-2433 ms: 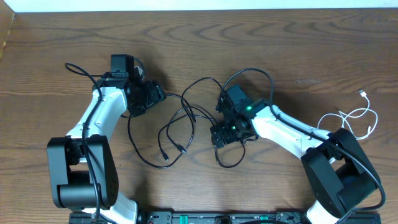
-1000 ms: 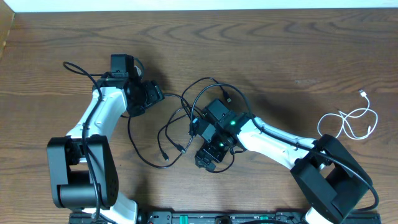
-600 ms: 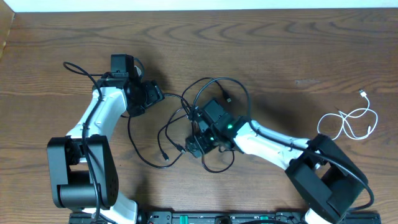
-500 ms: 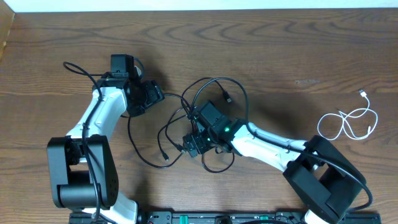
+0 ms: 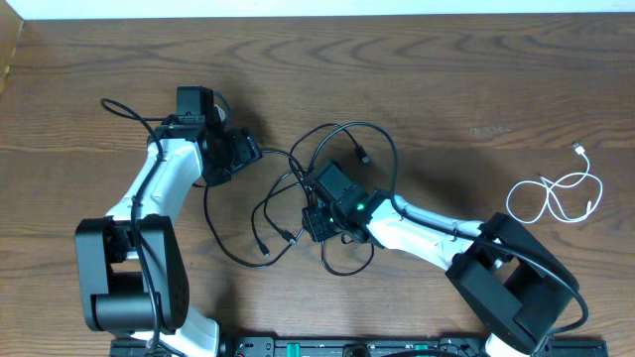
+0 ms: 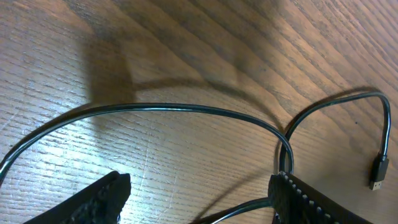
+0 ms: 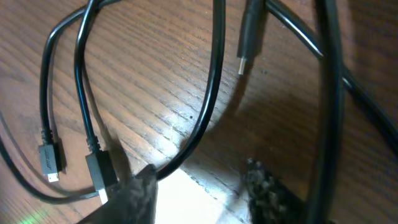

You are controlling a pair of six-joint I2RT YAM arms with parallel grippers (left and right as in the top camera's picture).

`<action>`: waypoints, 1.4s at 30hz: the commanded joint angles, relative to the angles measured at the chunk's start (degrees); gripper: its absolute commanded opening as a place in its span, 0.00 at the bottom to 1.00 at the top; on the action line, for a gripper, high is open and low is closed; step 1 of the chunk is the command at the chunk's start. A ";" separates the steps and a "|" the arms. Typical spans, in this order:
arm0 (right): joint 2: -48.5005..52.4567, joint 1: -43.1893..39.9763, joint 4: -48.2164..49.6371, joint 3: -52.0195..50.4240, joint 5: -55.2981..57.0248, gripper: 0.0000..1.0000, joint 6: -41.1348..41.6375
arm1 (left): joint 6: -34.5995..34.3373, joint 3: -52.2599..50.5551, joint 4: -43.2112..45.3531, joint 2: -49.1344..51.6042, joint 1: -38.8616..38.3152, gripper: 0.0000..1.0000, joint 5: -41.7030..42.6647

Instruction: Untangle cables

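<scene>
Shifted left across the counter (image 5: 446,89), the right end effector (image 5: 316,220) straddles the black cables (image 5: 288,198) at centre, jaws apart like the left end effector (image 5: 250,151); grasping appears in hand, so next clamp one cable and draw it rightward.

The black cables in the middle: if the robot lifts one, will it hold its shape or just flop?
Probably flop: the black cables lie in loose curves and loops flat on the table, so they look limp. They are thin, so likely light. They cross one another, so lifting one may well drag its neighbours along.
</scene>
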 commanded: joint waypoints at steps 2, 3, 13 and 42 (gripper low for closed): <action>2.91 0.13 -0.85 -1.99 0.17 0.38 0.98 | 0.72 0.02 -0.11 0.59 -0.02 0.77 -0.55; 2.91 0.13 -0.46 -1.99 -0.55 0.39 0.96 | 0.72 0.02 -0.11 0.59 -0.02 0.77 -0.55; 7.19 -0.48 5.33 -1.99 -8.17 0.26 0.81 | 0.72 0.02 -0.11 0.59 -0.02 0.77 -0.55; -35.32 -6.69 6.12 -1.49 -14.23 0.01 -27.45 | 0.28 0.02 0.11 0.59 -0.02 0.77 -0.55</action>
